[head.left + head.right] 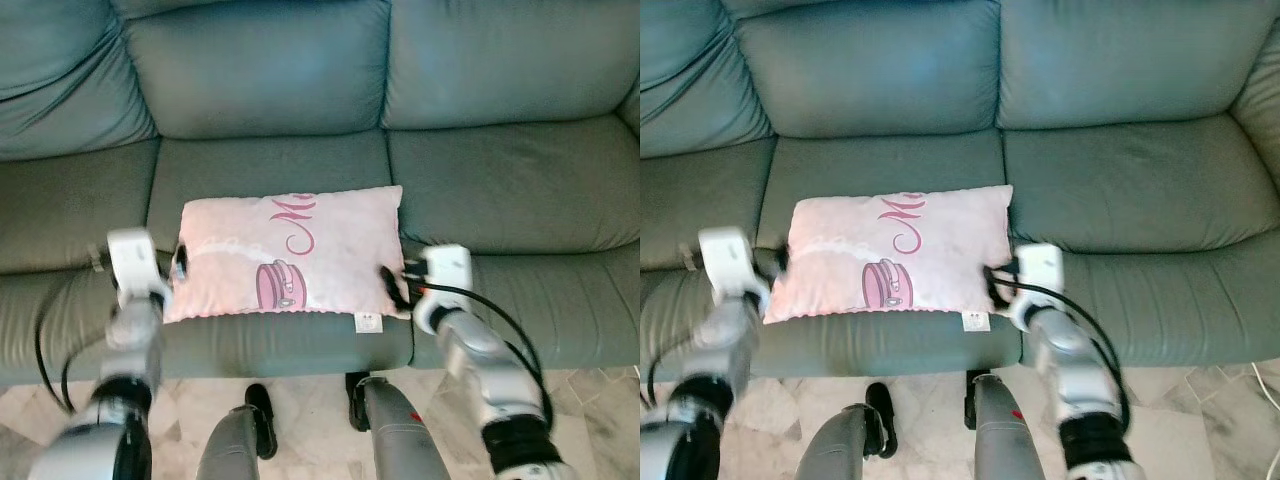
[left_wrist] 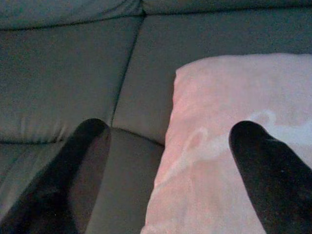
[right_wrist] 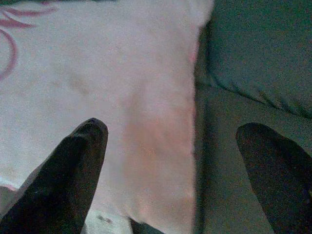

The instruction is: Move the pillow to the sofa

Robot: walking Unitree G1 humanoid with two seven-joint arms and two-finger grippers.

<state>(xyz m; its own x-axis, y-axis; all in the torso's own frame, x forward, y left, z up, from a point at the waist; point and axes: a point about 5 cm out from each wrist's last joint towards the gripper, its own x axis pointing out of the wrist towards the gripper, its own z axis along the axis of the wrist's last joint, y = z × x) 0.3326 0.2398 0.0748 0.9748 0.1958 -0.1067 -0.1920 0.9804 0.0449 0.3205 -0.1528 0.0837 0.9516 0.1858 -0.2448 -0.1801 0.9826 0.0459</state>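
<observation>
Pink pillow (image 1: pixel 290 255) lies flat on the middle seat of the green sofa (image 1: pixel 500 190), between the two hands. Left hand (image 2: pixel 165 146) at its left edge, fingers apart: one over the pillow, one over the seat. Right hand (image 3: pixel 170 141) at its right edge, fingers likewise apart, straddling that edge. Contact with the fabric unclear. Lettering on the pillow is cut off by its far edge; white tag (image 1: pixel 368 322) at the front corner.

Two silver jointed arms with black bands near the elbows, white box-shaped wrist housings, left gripper (image 2: pixel 168 175) and right gripper (image 3: pixel 180 173) each with two long black tapered fingers, black cables looping along both forearms, grey legs, black feet
</observation>
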